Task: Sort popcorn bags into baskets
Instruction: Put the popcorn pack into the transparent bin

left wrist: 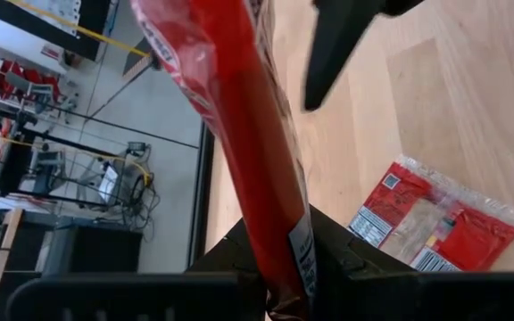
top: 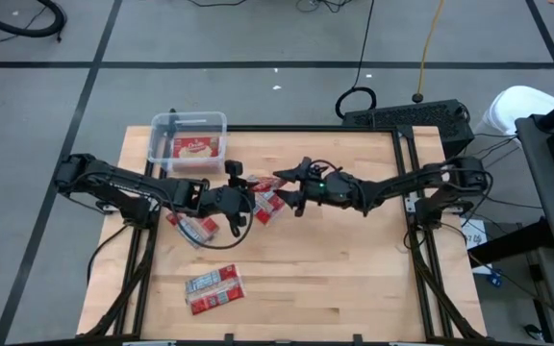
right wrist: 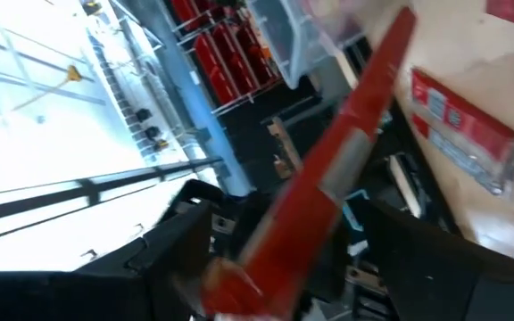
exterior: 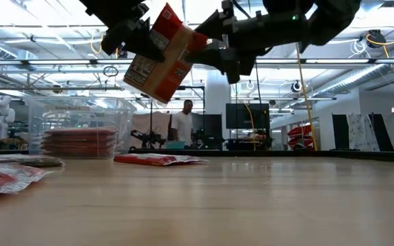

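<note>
Writing: no brand can be read; the held popcorn bag [exterior: 159, 58] shows a white panel of small print and a barcode, too fine to make out
Held bag: red, hanging in the air above the table [top: 354, 279], centre of the high view, between the two grippers
Left gripper [top: 242, 200]: clamped on the bag's left edge; in the left wrist view the bag [left wrist: 239, 160] rises from between its fingers
Right gripper [top: 291, 187]: fingers spread apart at the bag's other end, the bag [right wrist: 328, 178] edge-on between them; whether they touch it I cannot tell
Basket [top: 188, 141]: clear plastic tub at the upper left corner of the table, with a stack of red bags inside
Bags on the table: one at lower centre-left, one [top: 198, 229] under the left arm; others near the grippers are probably hidden, so no sure count
Surface: pale wooden boards on a dark metal frame
Room: grey floor with dark lines, cables, bright ceiling lights, a person [exterior: 183, 123] standing far behind
</note>
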`<action>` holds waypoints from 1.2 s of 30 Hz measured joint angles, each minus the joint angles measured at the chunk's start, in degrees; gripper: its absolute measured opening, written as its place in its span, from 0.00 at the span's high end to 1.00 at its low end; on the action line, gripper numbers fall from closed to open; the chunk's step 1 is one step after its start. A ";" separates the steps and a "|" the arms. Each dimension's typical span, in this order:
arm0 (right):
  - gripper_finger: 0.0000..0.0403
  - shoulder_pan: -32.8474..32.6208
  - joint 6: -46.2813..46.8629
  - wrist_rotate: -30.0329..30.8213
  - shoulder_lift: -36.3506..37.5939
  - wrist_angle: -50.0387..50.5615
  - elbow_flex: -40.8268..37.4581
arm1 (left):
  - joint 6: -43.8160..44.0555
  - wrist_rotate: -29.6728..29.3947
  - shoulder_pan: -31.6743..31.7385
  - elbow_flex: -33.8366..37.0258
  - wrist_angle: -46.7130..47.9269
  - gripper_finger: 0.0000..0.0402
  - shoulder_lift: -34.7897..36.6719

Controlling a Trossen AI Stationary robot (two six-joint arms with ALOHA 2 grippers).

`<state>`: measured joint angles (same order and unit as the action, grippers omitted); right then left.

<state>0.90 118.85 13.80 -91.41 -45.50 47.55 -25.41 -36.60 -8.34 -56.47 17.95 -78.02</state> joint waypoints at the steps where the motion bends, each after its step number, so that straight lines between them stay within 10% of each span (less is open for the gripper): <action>1: 0.31 0.28 0.00 0.02 -0.38 -0.82 0.00 | -0.01 0.00 0.00 0.00 -0.01 0.88 0.00; 21: 0.86 1.34 -8.63 -2.06 -0.71 -1.26 0.00 | 4.95 -4.13 -0.08 0.00 -0.96 0.87 -1.27; 36: 0.96 6.87 -22.46 -13.84 -0.68 -7.20 -0.02 | 36.24 -10.48 -4.66 0.07 2.04 0.32 1.92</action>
<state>7.77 96.38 -0.04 -92.09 -52.70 47.53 10.83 -47.07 -13.00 -56.40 19.98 -76.10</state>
